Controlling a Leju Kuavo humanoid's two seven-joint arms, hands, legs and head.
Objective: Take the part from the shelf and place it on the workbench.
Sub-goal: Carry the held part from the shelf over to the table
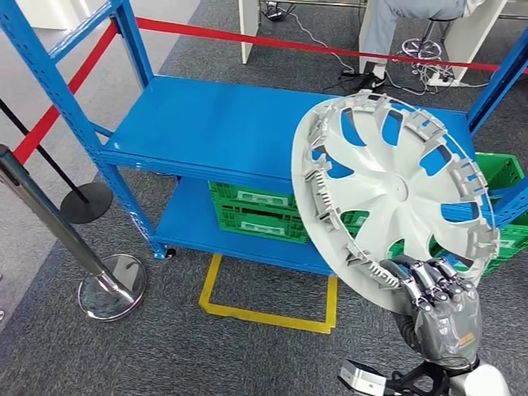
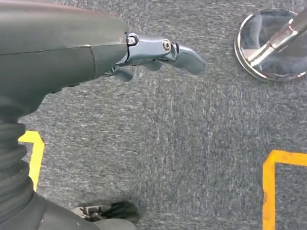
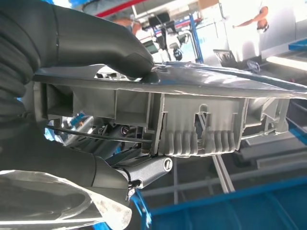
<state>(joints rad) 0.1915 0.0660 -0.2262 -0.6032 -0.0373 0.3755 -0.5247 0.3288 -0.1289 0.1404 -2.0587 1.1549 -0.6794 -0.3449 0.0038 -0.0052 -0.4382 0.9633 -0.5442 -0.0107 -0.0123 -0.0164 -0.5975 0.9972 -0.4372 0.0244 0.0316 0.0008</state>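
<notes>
Gripping the round white plastic wheel cover (image 1: 398, 194) at its lower rim, right robot hand (image 1: 436, 301) holds it tilted, in front of the blue metal shelf (image 1: 211, 124) and off its deck. Left robot hand (image 2: 159, 52) hangs over grey carpet (image 2: 181, 158), fingers loosely apart, holding nothing. Green crates (image 1: 255, 210) on shelf's lower deck.

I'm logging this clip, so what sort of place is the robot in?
Probably a workshop or industrial test area: blue steel shelf, green crates, yellow floor marking, and a wheel cover held by the right hand.
</notes>
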